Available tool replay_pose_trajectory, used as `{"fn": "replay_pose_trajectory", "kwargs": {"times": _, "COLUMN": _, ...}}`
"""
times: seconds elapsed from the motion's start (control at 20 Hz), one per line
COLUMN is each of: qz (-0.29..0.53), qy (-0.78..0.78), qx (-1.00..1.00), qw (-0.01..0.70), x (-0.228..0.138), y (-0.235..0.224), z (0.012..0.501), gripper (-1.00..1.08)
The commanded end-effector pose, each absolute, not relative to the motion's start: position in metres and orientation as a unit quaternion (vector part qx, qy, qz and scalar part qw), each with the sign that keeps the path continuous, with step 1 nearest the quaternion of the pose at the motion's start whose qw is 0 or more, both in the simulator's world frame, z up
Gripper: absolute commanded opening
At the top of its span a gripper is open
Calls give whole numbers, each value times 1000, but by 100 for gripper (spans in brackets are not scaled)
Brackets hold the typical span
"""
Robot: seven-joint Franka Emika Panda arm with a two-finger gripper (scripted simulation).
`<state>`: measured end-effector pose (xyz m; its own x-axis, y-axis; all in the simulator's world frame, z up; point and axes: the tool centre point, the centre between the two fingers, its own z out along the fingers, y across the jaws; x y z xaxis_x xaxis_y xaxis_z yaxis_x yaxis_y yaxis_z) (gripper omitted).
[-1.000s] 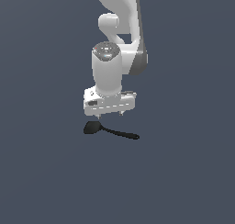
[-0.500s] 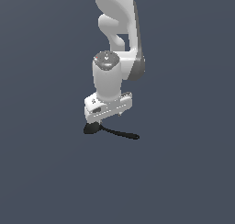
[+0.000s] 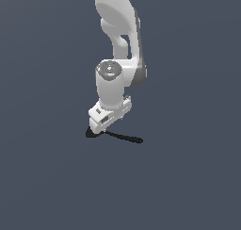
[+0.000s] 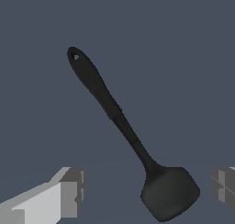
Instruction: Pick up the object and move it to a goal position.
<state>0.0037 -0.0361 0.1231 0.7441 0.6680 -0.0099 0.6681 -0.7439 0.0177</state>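
The black spatula [image 3: 120, 136] lies flat on the grey floor, its broad head toward the exterior view's left and its thin handle toward the right. My gripper [image 3: 100, 126] hangs directly over the head end, very close to it. In the wrist view the spatula [image 4: 112, 109] lies diagonally, and its head sits between my two fingers [image 4: 69, 193]. The gripper [image 4: 147, 187] is open, with the jaws standing wide on either side of the head and not touching it.
A plain dark grey floor [image 3: 188, 177] fills both views. No other objects, containers or edges show. The white arm [image 3: 117, 45] rises straight above the gripper.
The arm has come down and the wrist has turned a little. The gripper now sits lower, close over the spatula's head. The spatula has not moved.
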Motion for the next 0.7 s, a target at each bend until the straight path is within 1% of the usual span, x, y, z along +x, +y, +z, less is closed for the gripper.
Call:
{"fn": "replay_pose_trajectory", "kwargs": {"times": 0.0, "qz": -2, "qy": 391, "qx": 920, "qw": 10, "x": 3, "y": -36, "z": 117, "gripper": 100}}
{"fn": "replay_pose_trajectory", "kwargs": {"times": 0.65, "qz": -3, "qy": 551, "qx": 835, "qw": 4, "x": 0, "y": -36, "z": 86, "gripper": 100}}
